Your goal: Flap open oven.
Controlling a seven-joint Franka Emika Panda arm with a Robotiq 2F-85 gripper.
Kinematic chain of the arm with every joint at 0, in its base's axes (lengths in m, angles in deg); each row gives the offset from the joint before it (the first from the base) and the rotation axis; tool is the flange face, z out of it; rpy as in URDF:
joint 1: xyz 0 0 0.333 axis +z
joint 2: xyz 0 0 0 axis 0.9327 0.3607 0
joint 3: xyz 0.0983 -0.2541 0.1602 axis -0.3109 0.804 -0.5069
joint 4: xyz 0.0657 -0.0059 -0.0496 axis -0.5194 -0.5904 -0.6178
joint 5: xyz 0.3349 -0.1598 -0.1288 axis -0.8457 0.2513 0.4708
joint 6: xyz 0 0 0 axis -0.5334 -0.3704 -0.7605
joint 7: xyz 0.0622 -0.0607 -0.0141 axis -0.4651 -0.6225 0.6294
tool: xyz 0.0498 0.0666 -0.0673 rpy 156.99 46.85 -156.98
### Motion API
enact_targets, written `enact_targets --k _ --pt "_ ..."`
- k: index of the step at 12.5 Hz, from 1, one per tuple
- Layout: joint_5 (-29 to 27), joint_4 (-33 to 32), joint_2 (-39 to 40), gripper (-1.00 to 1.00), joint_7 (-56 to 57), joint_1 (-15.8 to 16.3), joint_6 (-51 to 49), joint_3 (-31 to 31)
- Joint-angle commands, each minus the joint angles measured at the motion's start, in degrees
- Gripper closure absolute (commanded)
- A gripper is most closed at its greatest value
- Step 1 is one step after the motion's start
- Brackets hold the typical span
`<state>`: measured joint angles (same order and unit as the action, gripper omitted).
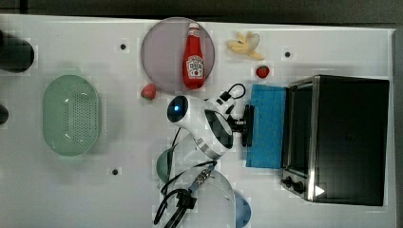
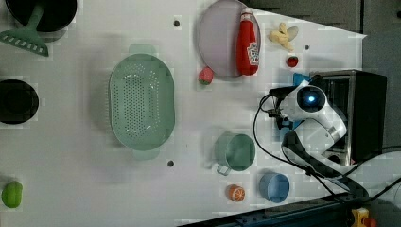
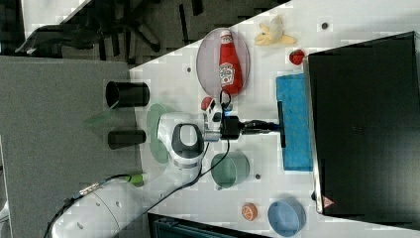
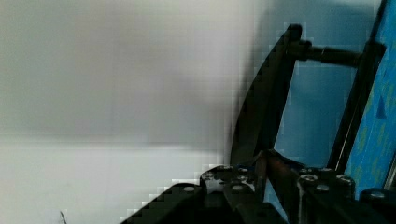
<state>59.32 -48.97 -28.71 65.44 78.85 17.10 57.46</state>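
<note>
Presently toaster oven (image 1: pixel 349 137) at top view's 3 o'clock on counter (image 1: pixel 119 190); blue glass door (image 1: pixel 267 126) flapped down. Claw (image 1: pixel 247 125) clamped on black bar handle (image 1: pixel 247 125). Door stiff, hinged, fragile; handle's middle best hold.

White counter (image 1: pixel 119 199), top view. Oven (image 1: pixel 349 137) at right, blue door flapped down. Grey plate (image 1: pixel 164 52) at upper centre; banana (image 1: pixel 244 45) and strawberry (image 1: pixel 262 71) to its right, a second strawberry (image 1: pixel 148 91) off its lower left. Green colander (image 1: pixel 71 115) at left. Left view: green cup (image 2: pixel 234 152), blue bowl (image 2: pixel 274 187), orange half (image 2: pixel 235 193) along bottom
</note>
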Motion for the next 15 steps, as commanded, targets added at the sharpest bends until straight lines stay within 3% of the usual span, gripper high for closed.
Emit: enact_targets --k 1,5,8,10,13,15 --pt "-6.71 3.62 -6.47 0.65 -4.27 0.04 1.6 -1.35" --pt "-26.1 5.61 -19.91 0.65 -4.28 -0.17 -7.68 -1.32" --pt "-43.13 11.15 -29.71 0.65 -5.14 -0.68 -18.72 0.2" --pt "-44.72 16.49 -34.42 0.65 -6.49 -0.7 -29.7 1.06" --pt "-42.5 24.09 -36.48 0.65 -6.54 -0.57 -45.73 0.47" --pt "-42.49 27.36 -36.2 0.65 -10.66 -0.65 -47.14 0.43"
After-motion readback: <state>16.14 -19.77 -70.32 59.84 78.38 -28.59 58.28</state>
